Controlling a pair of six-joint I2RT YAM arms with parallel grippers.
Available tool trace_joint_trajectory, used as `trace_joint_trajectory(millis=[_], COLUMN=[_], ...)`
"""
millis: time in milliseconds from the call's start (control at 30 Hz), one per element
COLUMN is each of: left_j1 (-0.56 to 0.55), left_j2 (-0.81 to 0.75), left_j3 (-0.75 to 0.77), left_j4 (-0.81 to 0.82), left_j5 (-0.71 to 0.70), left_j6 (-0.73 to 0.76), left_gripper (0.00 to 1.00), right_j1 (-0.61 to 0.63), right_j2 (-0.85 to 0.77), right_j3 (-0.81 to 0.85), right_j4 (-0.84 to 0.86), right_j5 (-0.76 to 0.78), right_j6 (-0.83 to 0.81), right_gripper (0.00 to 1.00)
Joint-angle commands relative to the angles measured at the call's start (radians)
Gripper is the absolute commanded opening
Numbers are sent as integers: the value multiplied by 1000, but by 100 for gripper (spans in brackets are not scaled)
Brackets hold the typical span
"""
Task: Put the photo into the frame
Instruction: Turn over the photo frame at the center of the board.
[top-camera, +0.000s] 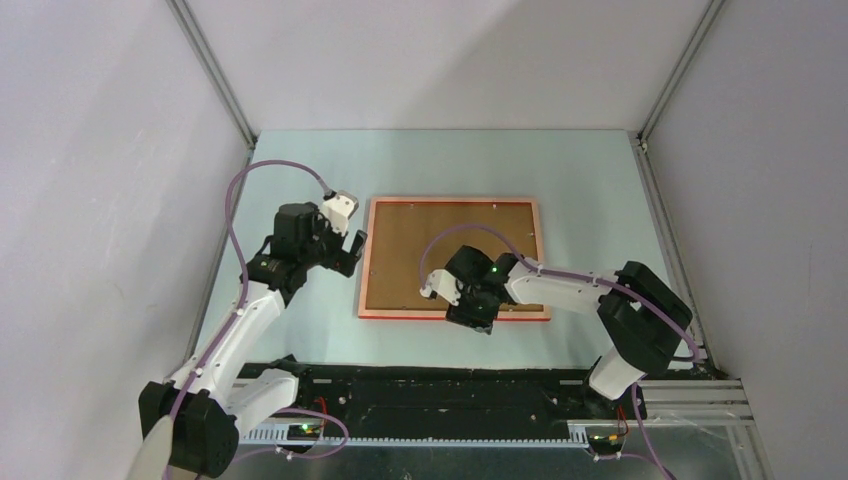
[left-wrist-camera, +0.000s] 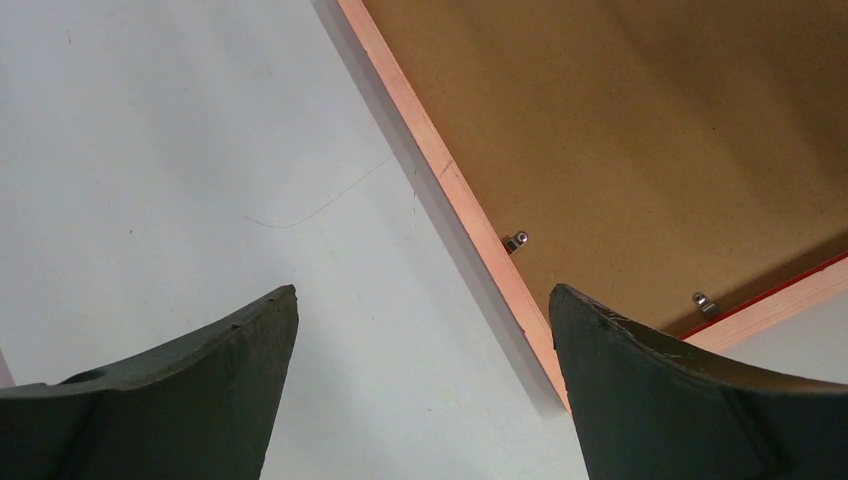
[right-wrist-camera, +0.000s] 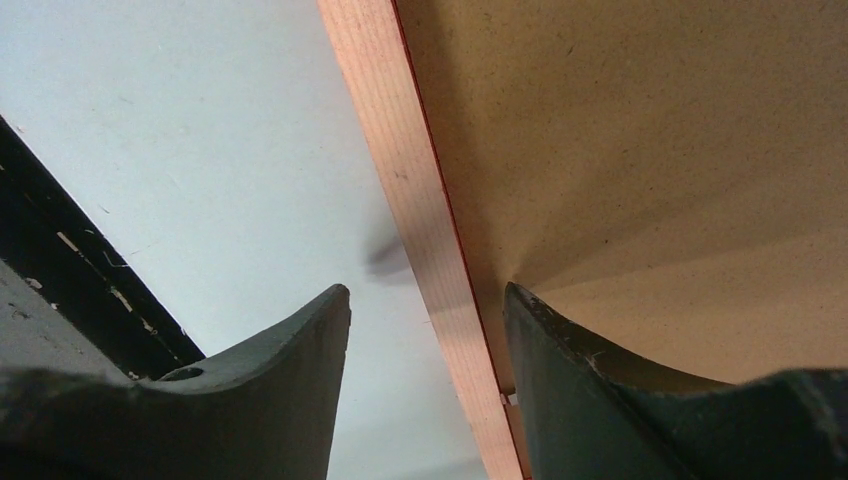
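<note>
Near the middle of the surface (top-camera: 590, 200) the frame (top-camera: 450, 200) lies face down, pale wood rails up, with a plain brown backing board (top-camera: 420, 250) filling its opening. I cannot find the photo in any of my three views; it may be under that board, but nothing shows me so. If it is, I judge the job close to finished, with only the retaining tabs left to set. If it is not, the board has to come out first and nearly everything remains. From above, the left fingers (left-wrist-camera: 180, 400) sit at the frame's 9 o'clock, spread wide and holding nothing, with the left rail running between them in the wrist view. The right fingers (right-wrist-camera: 250, 400) are at the 6 o'clock rail, also spread. One tip is over the bare surface and the other over the board, so they straddle the rail without pinching it. The rail is flat, square-edged raw wood with a fine grain, and a thin red line shows along its inner edge. The board looks like matte pressed fibre, lightly speckled. Two small shiny metal clips (left-wrist-camera: 516, 240) sit just inside the corner nearest the left wrist camera. The surface is smooth, pale blue-grey and faintly scratched.
</note>
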Motion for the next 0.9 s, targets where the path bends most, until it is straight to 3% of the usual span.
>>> trace_joint_trajectory(millis=[0, 133, 400, 733, 867], left_j1=[-8, -8, -7, -31, -90], left_j2=[-31, -34, -36, -84, -123], left_j3=[-10, -13, -16, -37, -35], left_j4=[16, 17, 17, 11, 0], left_j5=[4, 3, 3, 15, -23], left_j6=[18, 18, 23, 66, 88], left_gripper=[99, 99, 99, 100, 100], right_j1=[15, 20, 31, 24, 4], right_j2=[9, 17, 22, -7, -13], right_j3=[37, 38, 37, 65, 118], right_j4=[20, 21, 18, -10, -64], right_j5=[26, 32, 34, 9, -50], right_j6=[0, 1, 2, -6, -19], right_gripper=[61, 58, 39, 1, 0])
